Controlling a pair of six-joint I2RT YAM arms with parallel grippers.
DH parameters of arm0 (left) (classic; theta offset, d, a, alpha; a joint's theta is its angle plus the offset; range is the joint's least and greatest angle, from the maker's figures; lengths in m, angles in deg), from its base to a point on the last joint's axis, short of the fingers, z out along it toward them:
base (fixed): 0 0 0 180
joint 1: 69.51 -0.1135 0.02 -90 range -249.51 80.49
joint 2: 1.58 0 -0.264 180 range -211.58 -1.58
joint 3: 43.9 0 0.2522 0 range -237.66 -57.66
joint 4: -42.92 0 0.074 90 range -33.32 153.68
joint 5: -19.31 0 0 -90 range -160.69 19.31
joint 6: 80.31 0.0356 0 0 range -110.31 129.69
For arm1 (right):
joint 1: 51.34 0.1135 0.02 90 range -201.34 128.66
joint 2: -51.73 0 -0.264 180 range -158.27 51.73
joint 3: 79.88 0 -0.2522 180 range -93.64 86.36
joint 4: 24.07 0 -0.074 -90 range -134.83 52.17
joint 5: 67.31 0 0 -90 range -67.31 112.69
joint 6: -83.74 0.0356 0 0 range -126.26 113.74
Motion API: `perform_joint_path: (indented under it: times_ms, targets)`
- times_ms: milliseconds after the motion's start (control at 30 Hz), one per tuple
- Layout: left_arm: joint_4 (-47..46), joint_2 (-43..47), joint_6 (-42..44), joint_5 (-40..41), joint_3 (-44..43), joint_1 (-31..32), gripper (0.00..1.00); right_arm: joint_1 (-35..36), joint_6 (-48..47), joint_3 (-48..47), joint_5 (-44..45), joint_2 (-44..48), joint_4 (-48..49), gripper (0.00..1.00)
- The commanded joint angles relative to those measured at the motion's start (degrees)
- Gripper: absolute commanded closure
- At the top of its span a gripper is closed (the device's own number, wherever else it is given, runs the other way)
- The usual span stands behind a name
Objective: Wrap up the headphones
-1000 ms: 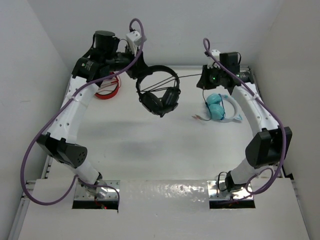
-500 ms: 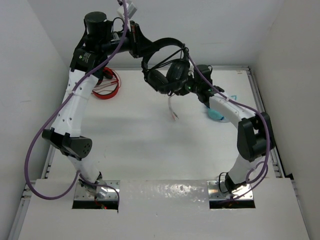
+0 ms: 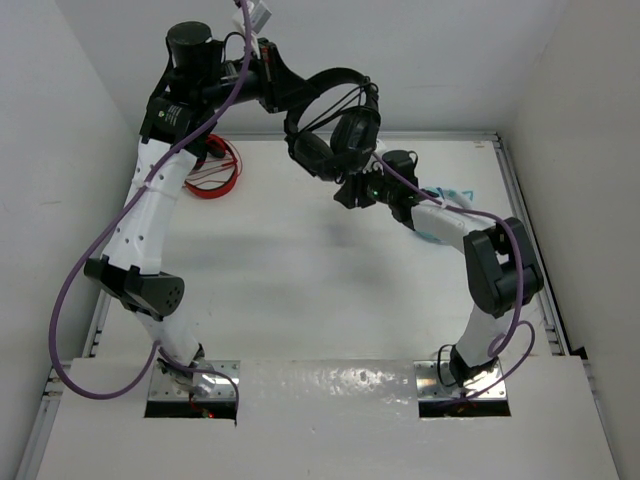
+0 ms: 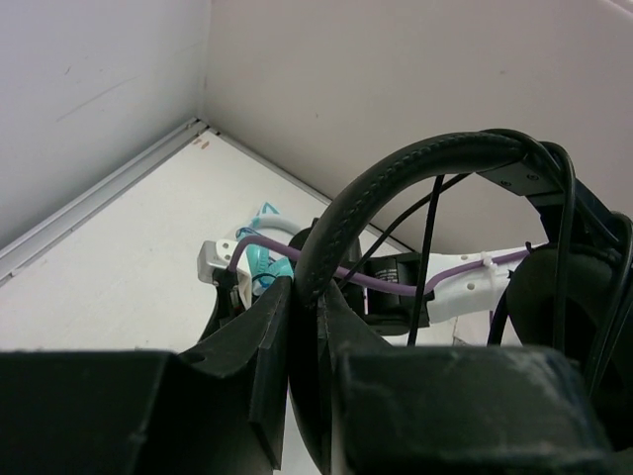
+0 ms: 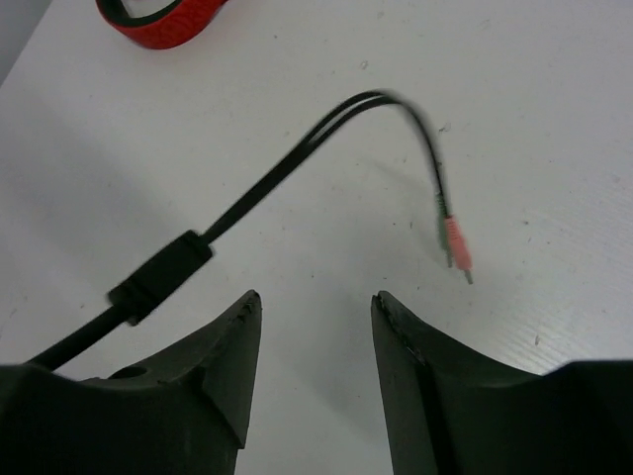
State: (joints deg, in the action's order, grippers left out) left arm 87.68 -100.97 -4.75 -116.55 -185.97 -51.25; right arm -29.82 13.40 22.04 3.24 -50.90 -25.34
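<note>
The black headphones (image 3: 340, 130) hang in the air at the back of the table. My left gripper (image 3: 293, 97) is shut on their padded headband (image 4: 396, 178), clamped between its jaws (image 4: 307, 302). Thin cable strands (image 4: 431, 247) cross under the headband, and one ear cup (image 4: 579, 327) is at the right. My right gripper (image 3: 344, 197) is just below the ear cups, open and empty (image 5: 316, 302). The loose cable (image 5: 287, 168), with its inline block (image 5: 158, 277) and pink and green plugs (image 5: 453, 242), hangs in front of its jaws without touching them.
Red headphones (image 3: 215, 165) lie at the back left and also show in the right wrist view (image 5: 158, 15). Light blue headphones (image 3: 440, 215) lie at the right, partly hidden by the right arm. White walls enclose the table on three sides.
My left arm has lifted the headphones up and toward the back wall. My right arm has swung from the back right to the middle, under the ear cups, and the cable tail has moved.
</note>
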Motion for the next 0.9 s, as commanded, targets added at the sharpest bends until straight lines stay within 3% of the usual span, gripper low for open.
perform_joint_path:
  times_ms: [0,67,200,333,433,533,867]
  targets:
    - [-5.0,1.0,-3.5,-0.7,-2.6,-0.5,1.00,0.3,1.0,1.1,1.7,0.7,6.4,0.51]
    - [-5.4,1.0,-3.5,-1.1,-2.6,-0.5,1.00,0.3,0.5,1.9,3.4,1.1,6.3,0.49]
    - [-5.1,1.0,-2.6,-0.9,-2.6,-0.6,1.00,0.4,-2.2,2.9,3.7,3.6,4.1,0.26]
    - [-4.0,0.7,-2.2,-1.2,-3.3,-0.8,1.00,0.5,-2.4,3.6,-3.3,4.6,5.2,0.23]
    - [-3.7,1.1,-1.6,-0.5,-3.2,-0.8,1.00,0.5,-4.0,3.1,-9.9,5.2,-1.2,0.24]
    - [-3.1,1.5,-1.2,-0.5,-3.1,-0.8,1.00,-0.1,-8.3,5.2,-6.1,7.3,-8.9,0.24]
    - [0.7,1.7,2.8,-2.5,-5.1,-0.8,1.00,-10.6,-14.9,12.4,-1.7,17.2,-11.5,0.20]
